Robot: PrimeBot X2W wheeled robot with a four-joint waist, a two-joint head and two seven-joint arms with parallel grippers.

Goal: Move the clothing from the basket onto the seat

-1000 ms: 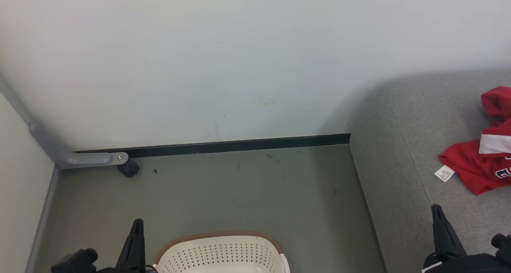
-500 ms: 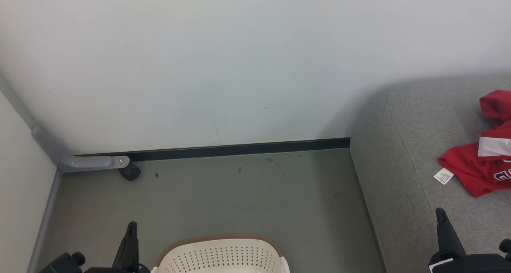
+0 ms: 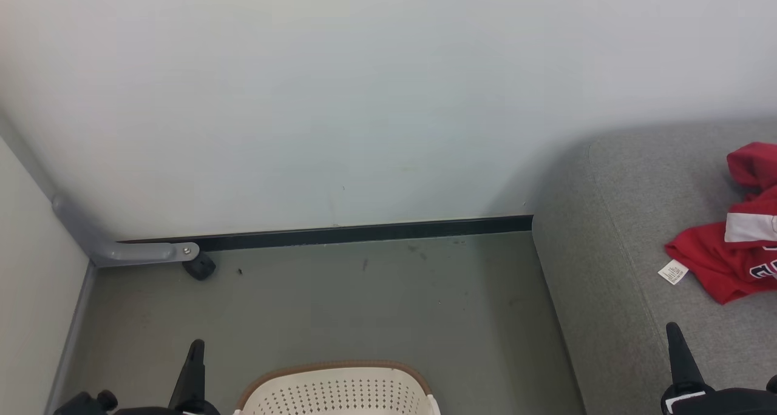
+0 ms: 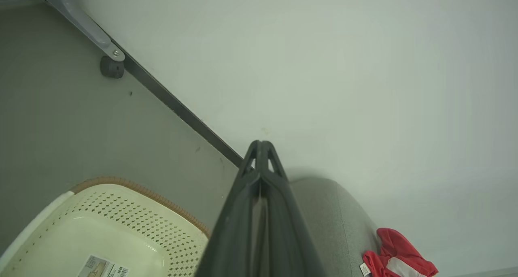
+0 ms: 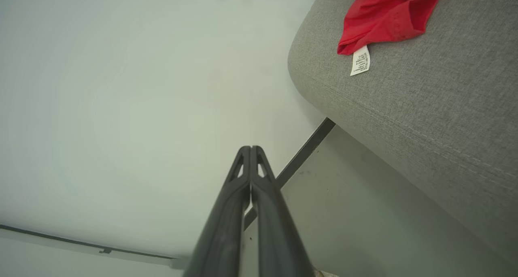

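The clothing [image 3: 725,263] is lying at the right edge on the seat [image 3: 613,221], its tag [image 3: 672,272] pointing lower left. The basket [image 3: 340,391] is sitting bottom centre on the floor [image 3: 364,306], apart from the seat. The left gripper [image 4: 261,145] and right gripper [image 5: 250,150] are hovering at the lower corners, fingers pressed together on nothing. A castor [image 3: 199,267] is resting upper left by the wall [image 3: 364,99].

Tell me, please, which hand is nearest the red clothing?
The right hand, by the couch where the clothing lies; the left hand is by the basket, farther off.
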